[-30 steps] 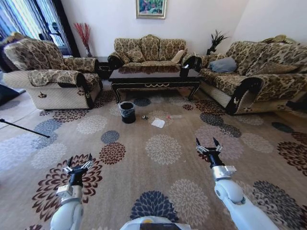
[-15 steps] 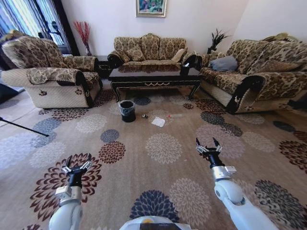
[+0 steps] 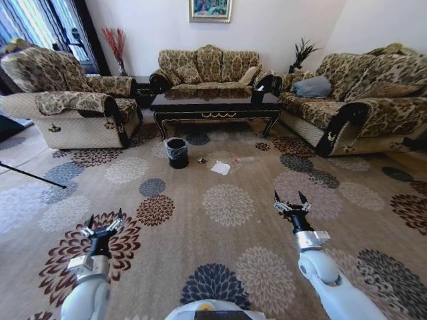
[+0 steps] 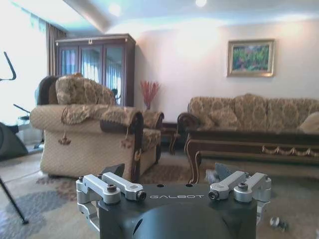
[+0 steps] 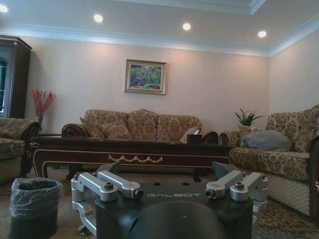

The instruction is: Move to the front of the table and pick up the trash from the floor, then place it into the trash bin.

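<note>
**Approach under way, trash ahead**

The robot looks to be on the drive-in step. Left gripper (image 3: 101, 225) at 7 o'clock and right gripper (image 3: 292, 202) at 5 o'clock hang spread wide, empty. White paper sheet (image 3: 220, 168) lies on the carpet (image 3: 227, 227) near 12, beside the trash bin (image 3: 177, 153), before the bench (image 3: 213, 107). Next: probably close in.

Both arms stretched forward and low — left gripper (image 3: 101, 225) near left, right gripper (image 3: 291, 202) a bit farther right, fingers spread on both.
</note>
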Motion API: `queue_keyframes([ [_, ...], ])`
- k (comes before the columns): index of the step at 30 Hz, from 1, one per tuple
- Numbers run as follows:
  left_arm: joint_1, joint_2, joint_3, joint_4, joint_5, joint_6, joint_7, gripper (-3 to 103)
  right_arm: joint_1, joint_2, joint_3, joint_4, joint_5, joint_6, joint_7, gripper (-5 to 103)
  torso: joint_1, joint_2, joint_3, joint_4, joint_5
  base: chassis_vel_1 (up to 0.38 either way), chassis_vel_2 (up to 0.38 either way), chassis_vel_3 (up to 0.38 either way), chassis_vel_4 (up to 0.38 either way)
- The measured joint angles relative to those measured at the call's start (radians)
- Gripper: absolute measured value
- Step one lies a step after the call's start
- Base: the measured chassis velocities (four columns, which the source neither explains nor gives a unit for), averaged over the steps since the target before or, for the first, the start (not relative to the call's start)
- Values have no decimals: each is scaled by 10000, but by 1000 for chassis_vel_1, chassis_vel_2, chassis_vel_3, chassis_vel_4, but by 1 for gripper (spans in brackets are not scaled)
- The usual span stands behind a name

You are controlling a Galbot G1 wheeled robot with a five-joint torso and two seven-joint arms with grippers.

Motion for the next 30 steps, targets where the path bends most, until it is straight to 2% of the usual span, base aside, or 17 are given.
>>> queue_keyframes([
  [11, 34, 117, -167, -491, -224, 37, -10, 100, -120, 23, 38, -19, -223, 180, -176, 100, -124, -426, -300, 1, 0, 0, 0, 0, 0],
  [30, 93, -4, -4, -160, 99, -99, 11, 100, -180, 116, 91, -113, -331, 326, -180, 100, -302, -1185, -879, 1, 0, 0, 0, 0, 0],
])
